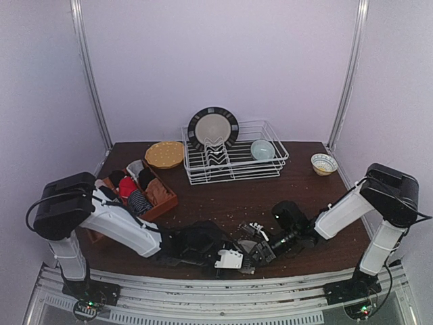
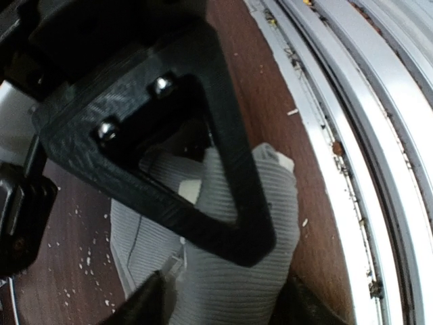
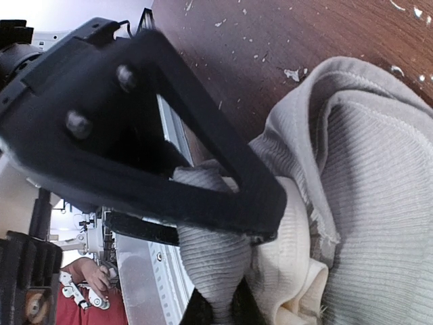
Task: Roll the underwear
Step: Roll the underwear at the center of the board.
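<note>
A grey-beige ribbed underwear (image 1: 249, 256) lies bunched on the brown table near its front edge, between my two grippers. My left gripper (image 1: 233, 261) comes at it from the left. In the left wrist view its fingertips stand on either side of a raised fold of the underwear (image 2: 270, 203), both against the cloth, so the left gripper (image 2: 226, 305) holds it. My right gripper (image 3: 216, 308) is shut on a pinched twist of the same underwear (image 3: 379, 169), whose cream inner edge shows. More underwear, red (image 1: 127, 186), striped (image 1: 139, 201) and orange-brown (image 1: 159, 193), sits in a wooden box.
The wooden box (image 1: 169, 202) stands at the left. A white wire dish rack (image 1: 270, 166) at the back holds a dark-rimmed plate (image 1: 213, 128) and a teal bowl (image 1: 262, 149). Beside it are a yellow dish (image 1: 164, 154) and a small bowl (image 1: 323, 163). A metal rail (image 2: 352, 135) borders the front edge.
</note>
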Robot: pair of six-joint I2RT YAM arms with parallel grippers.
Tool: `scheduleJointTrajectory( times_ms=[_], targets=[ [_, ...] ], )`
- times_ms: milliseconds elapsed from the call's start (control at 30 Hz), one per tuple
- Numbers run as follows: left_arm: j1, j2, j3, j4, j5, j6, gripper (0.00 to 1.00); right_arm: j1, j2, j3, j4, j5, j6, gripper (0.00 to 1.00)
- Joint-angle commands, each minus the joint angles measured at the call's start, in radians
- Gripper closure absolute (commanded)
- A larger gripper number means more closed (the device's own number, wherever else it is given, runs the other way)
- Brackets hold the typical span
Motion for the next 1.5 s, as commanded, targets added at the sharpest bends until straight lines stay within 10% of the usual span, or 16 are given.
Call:
scheduleJointTrajectory(
  times_ms=[0,667,967,1267,1467],
  targets=[
    [-0.001,-0.056,-0.023,0.01,-0.038,-0.017,0.28,-0.005,0.053,-0.047,-0.187,0.1,0.01,1.0],
    [-0.001,-0.044,0.0,-0.041,0.059,-0.011,0.6,-0.005,0.046,-0.047,-0.196,0.109,0.009,1.0],
    [0.014,-0.006,0.008,-0.008,0.063,-0.038,1.0,0.005,0.005,-0.063,-0.164,0.102,0.025,1.0],
    [0.103,0.02,0.044,-0.113,0.328,-0.199,1.0,0.057,-0.329,-0.117,-0.169,0.319,0.052,0.54],
    [0.17,0.109,0.199,-0.373,0.544,-0.288,1.0,0.161,-0.678,-0.17,-0.345,0.691,-0.007,0.53]
  ],
)
